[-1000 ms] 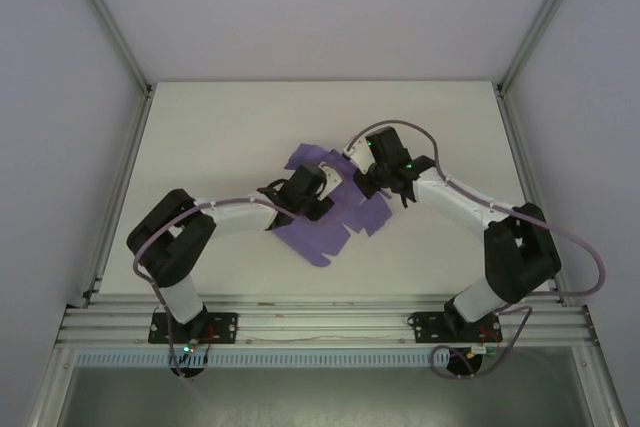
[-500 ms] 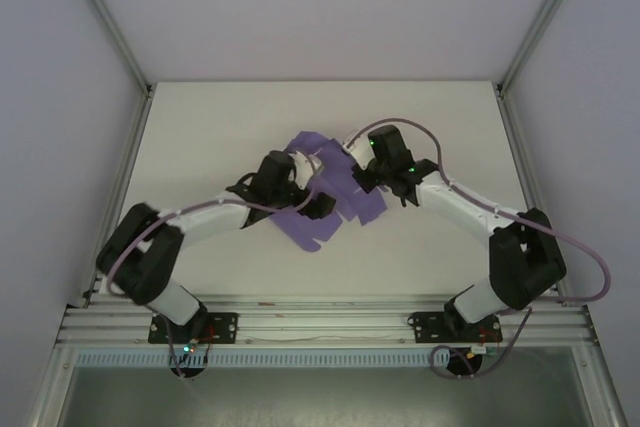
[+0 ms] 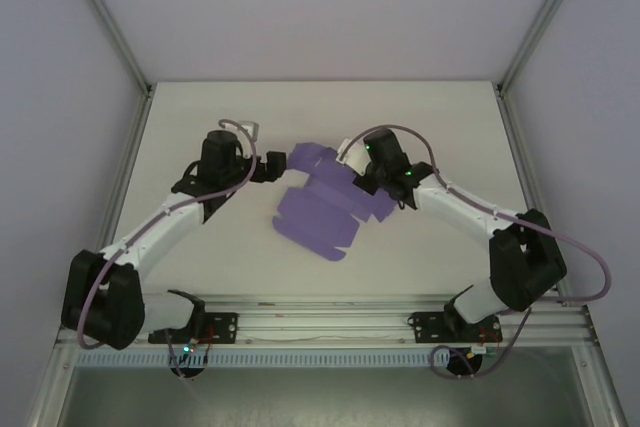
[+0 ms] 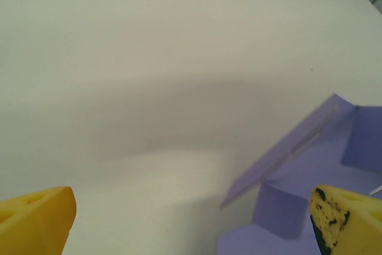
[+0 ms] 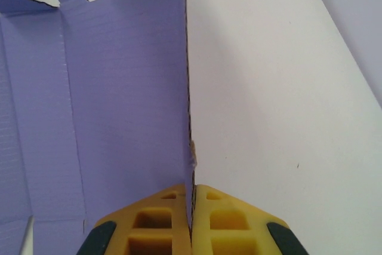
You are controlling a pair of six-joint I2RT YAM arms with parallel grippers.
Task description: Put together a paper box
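The paper box (image 3: 315, 212) is a purple die-cut sheet lying mid-table, mostly flat, with some flaps raised. My right gripper (image 3: 362, 179) is at its right edge. In the right wrist view that gripper (image 5: 191, 198) is shut on the edge of an upright purple panel (image 5: 125, 88) with a small slot near its top. My left gripper (image 3: 270, 161) hovers just left of the sheet's upper-left flap. In the left wrist view the left gripper (image 4: 191, 231) is open with bare table between its yellow fingertips (image 4: 36, 219), and a tilted purple flap (image 4: 292, 153) is to the right.
The white table (image 3: 200, 127) has aluminium frame rails (image 3: 320, 322) at its near edge and posts at its corners. Both arms' cables loop above their wrists.
My left arm has swung off the sheet to the left and back, leaving the purple sheet uncovered. The right gripper stays on its flap, almost in place.
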